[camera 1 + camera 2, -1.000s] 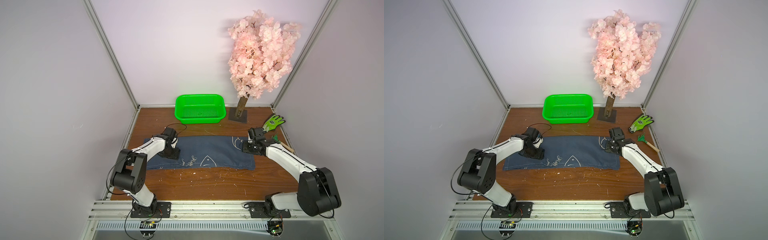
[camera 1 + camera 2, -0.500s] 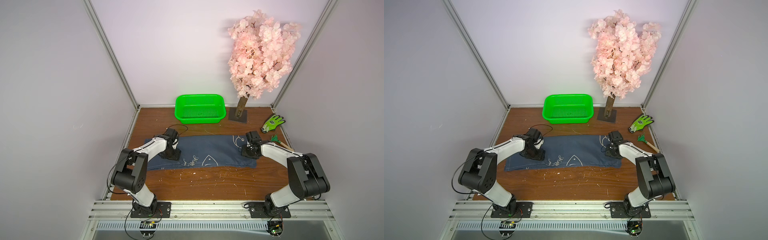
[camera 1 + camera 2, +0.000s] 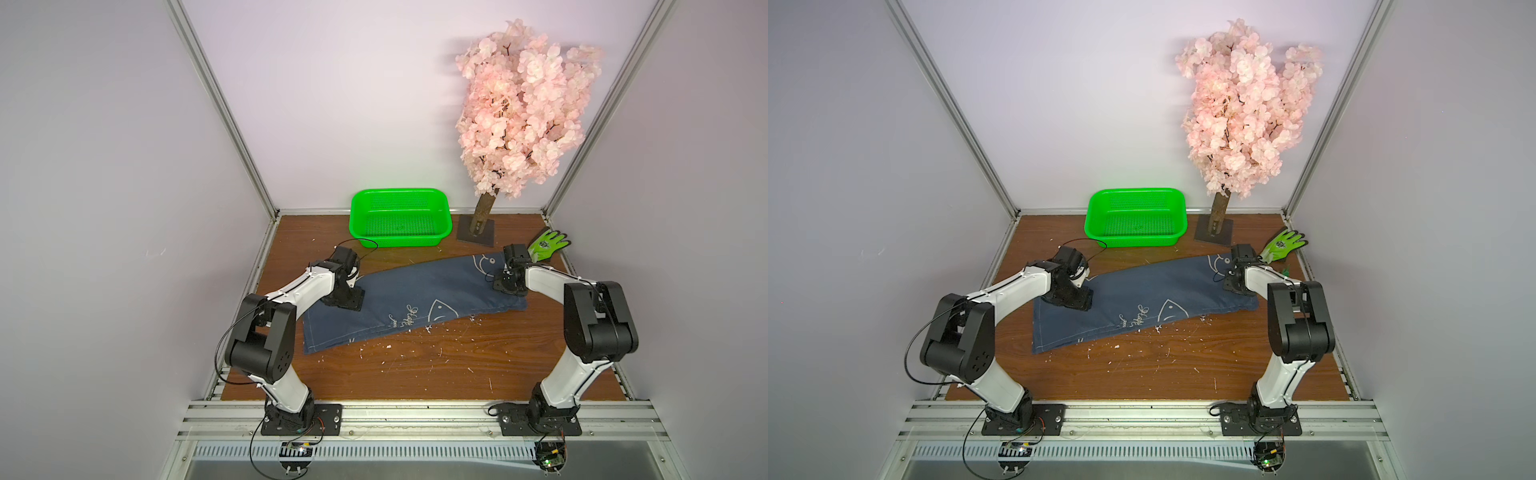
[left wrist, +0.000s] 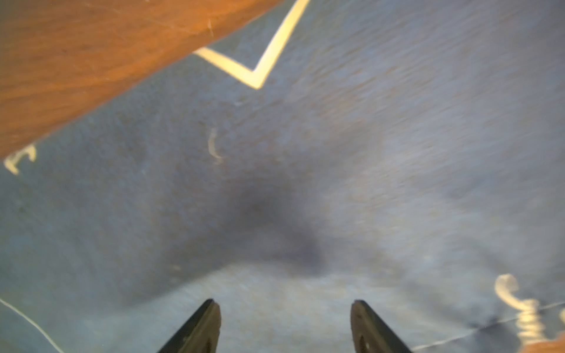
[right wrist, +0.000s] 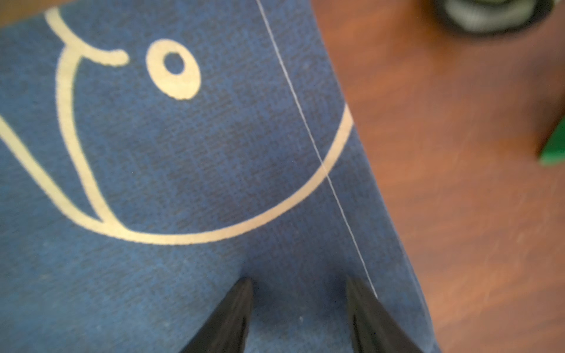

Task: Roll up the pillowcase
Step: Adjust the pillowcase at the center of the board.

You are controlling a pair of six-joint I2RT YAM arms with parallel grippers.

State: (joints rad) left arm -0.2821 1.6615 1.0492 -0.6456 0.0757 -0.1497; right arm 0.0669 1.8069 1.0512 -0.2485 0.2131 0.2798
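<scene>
On the desk, pillowcase has swung from straight to diagonal, right end now farther back. Both spread, left fingers and right fingers sit on its 2 ends. I'd say aligning only, no roll started.

- The pillowcase carries white cursive lettering near its front edge, just beside a line-drawn fish. In both top views the larger word reads roughly as "Happy", slanted with the cloth.
- A smaller cursive word just under it is too small to read.
- In the left wrist view, white curled strokes on the blue cloth are too blurred to read.
- The work glove has a small dark emblem on its back, which is unreadable.
</scene>
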